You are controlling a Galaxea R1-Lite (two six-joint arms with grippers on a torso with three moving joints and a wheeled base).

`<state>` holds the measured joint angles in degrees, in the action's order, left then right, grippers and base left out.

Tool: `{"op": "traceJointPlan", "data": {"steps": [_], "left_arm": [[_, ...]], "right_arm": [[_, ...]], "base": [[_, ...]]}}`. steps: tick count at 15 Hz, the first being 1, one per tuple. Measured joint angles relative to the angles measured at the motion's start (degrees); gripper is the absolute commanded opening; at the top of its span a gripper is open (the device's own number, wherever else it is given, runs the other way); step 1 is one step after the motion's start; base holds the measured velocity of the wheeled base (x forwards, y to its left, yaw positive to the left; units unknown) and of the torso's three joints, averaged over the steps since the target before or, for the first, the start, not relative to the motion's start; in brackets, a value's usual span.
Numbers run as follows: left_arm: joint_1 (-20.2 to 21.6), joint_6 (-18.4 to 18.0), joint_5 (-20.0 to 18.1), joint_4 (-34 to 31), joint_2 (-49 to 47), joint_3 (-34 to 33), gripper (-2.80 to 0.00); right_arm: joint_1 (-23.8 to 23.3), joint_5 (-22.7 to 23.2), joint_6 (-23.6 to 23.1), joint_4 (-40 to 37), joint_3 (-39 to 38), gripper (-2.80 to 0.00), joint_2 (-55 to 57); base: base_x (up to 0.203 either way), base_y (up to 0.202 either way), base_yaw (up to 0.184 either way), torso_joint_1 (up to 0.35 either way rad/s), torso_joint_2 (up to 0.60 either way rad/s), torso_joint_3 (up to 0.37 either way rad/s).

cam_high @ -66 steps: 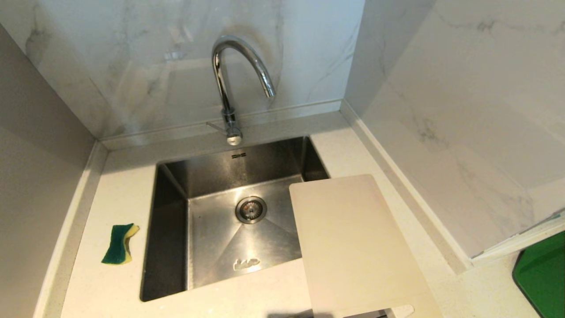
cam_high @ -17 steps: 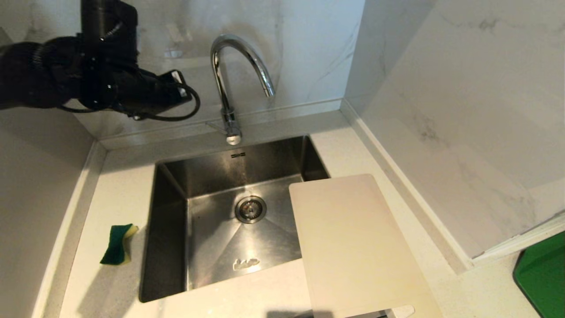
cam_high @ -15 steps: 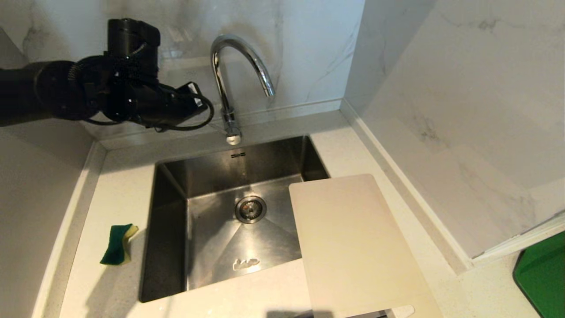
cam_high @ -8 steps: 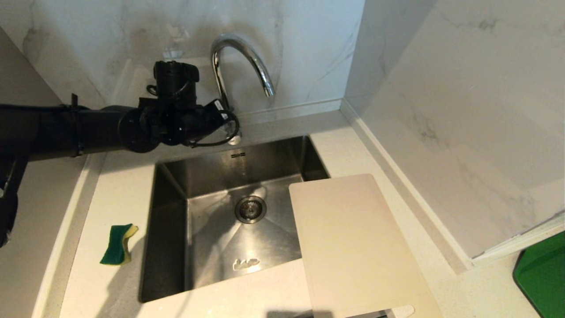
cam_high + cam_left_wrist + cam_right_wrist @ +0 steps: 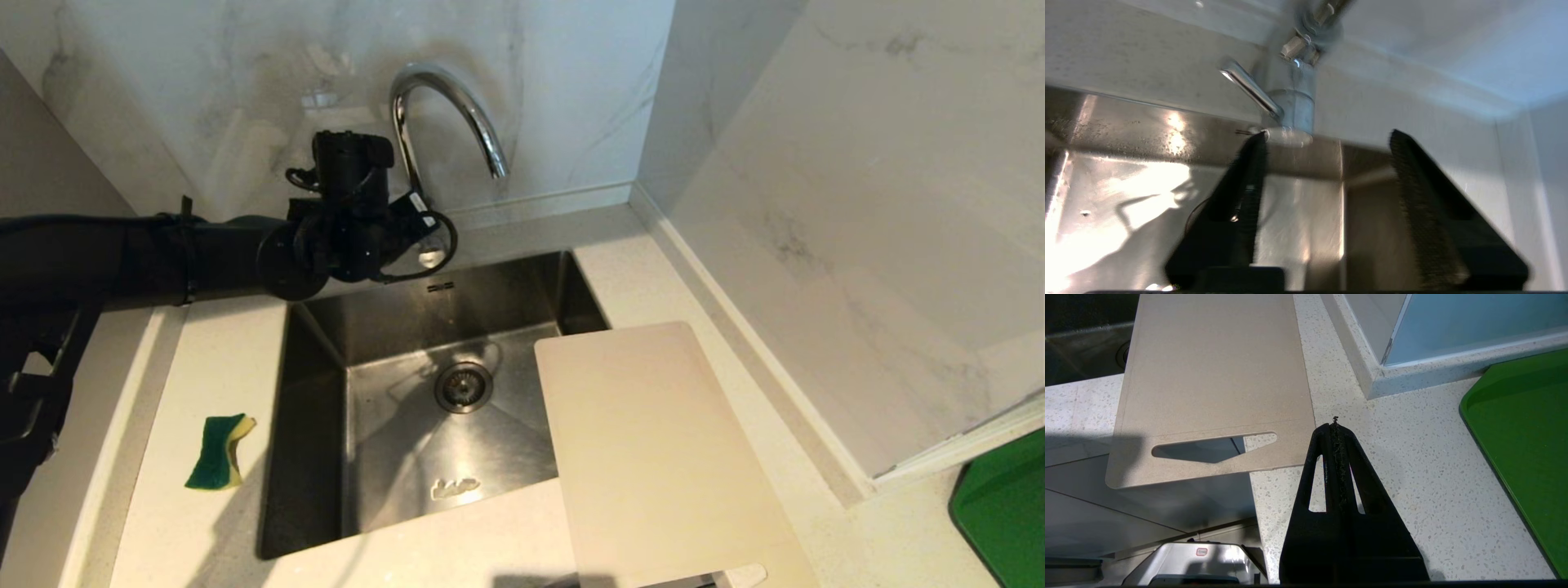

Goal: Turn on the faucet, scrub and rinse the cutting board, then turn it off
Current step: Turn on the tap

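The chrome faucet [image 5: 445,106] arches over the sink's back edge, with no water visible from its spout. In the left wrist view its base [image 5: 1296,110] and thin side lever [image 5: 1249,85] stand just ahead of my left gripper [image 5: 1327,136]. That gripper is open with nothing between its fingers, and one fingertip [image 5: 1257,141] is close under the lever. My left arm [image 5: 343,237] reaches in from the left and covers the faucet's base. The cream cutting board [image 5: 653,457] lies across the sink's right rim, its slot handle [image 5: 1212,447] hanging over the counter's front edge. My right gripper [image 5: 1335,422] is shut and empty beside it.
A green and yellow sponge [image 5: 219,452] lies on the counter left of the steel sink [image 5: 318,343]. A green tray [image 5: 1004,506] sits at the far right. Marble walls close in behind the sink and on the right.
My left arm has swung in from the upper left, moving right and down to the faucet's base. The cutting board and sponge have not moved.
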<state>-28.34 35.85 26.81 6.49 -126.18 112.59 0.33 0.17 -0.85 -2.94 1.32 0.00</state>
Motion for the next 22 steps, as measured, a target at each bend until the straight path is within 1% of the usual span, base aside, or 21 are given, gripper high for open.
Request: {"op": "traceJointPlan", "data": {"steps": [1, 2, 3, 5, 6, 7, 10, 12, 14, 16, 17, 18, 22], "left_arm": [[-0.36, 1.22, 1.97, 1.52, -0.17, 0.00, 0.00], [-0.78, 1.60, 4.70, 3.50, -0.50, 0.00, 0.00], [-1.31, 1.37, 8.58, 5.88, -0.99, 0.00, 0.00], [-2.55, -0.83, 17.24, 12.48, -2.36, 0.00, 0.00], [-2.92, -1.86, 20.57, 15.15, -2.95, 0.00, 0.00], [-2.99, -2.14, 22.71, 16.22, -3.47, 0.00, 0.00], [-2.81, -2.51, 25.86, 17.19, -5.10, 0.00, 0.00], [-2.36, -3.91, 27.67, 19.96, -6.50, 0.00, 0.00], [-2.20, -7.66, 29.12, 24.89, -8.04, 0.06, 0.00], [-1.95, -12.94, 30.29, 30.74, -9.59, 0.45, 0.00], [-1.83, -14.77, 30.42, 33.23, -10.31, 0.55, 0.00], [-1.84, -15.16, 30.48, 34.14, -10.91, 0.56, 0.00], [-1.35, -15.17, 30.45, 34.49, -12.85, 0.78, 0.00]], "right_arm": [[-0.01, -0.01, 0.00, 0.02, 0.00, -2.80, 0.00], [0.00, -0.01, 0.00, 0.00, 0.00, -2.80, 0.00], [0.00, -0.01, 0.00, -0.01, 0.00, -2.80, 0.00], [0.00, -0.01, 0.00, 0.01, 0.00, -2.80, 0.00], [0.00, -0.03, 0.00, 0.00, 0.00, -2.80, 0.00], [0.00, 0.01, -0.02, 0.00, 0.00, -2.80, 0.00], [0.00, -0.01, 0.00, 0.00, 0.00, -2.80, 0.00], [0.00, -0.06, 0.01, 0.00, 0.00, -2.80, 0.00], [0.00, -0.01, 0.01, 0.02, 0.00, -2.80, 0.00], [0.00, -0.03, 0.00, 0.02, 0.00, -2.80, 0.00], [-0.01, -0.01, 0.00, 0.02, 0.00, -2.80, 0.00], [0.00, -0.01, 0.01, 0.00, 0.02, -2.80, 0.00], [-0.01, -0.01, 0.00, 0.02, 0.02, -2.80, 0.00]], "base": [[0.000, 0.000, 0.000, 0.000, 0.00, 0.000], [0.000, 0.000, 0.000, 0.000, 0.00, 0.000], [0.000, 0.000, 0.000, 0.000, 0.00, 0.000], [0.000, 0.000, 0.000, 0.000, 0.00, 0.000], [0.000, 0.000, 0.000, 0.000, 0.00, 0.000], [0.000, 0.000, 0.000, 0.000, 0.00, 0.000], [0.000, 0.000, 0.000, 0.000, 0.00, 0.000], [0.000, 0.000, 0.000, 0.000, 0.00, 0.000], [0.000, 0.000, 0.000, 0.000, 0.00, 0.000], [0.000, 0.000, 0.000, 0.000, 0.00, 0.000], [0.000, 0.000, 0.000, 0.000, 0.00, 0.000], [0.000, 0.000, 0.000, 0.000, 0.00, 0.000], [0.000, 0.000, 0.000, 0.000, 0.00, 0.000]]}}
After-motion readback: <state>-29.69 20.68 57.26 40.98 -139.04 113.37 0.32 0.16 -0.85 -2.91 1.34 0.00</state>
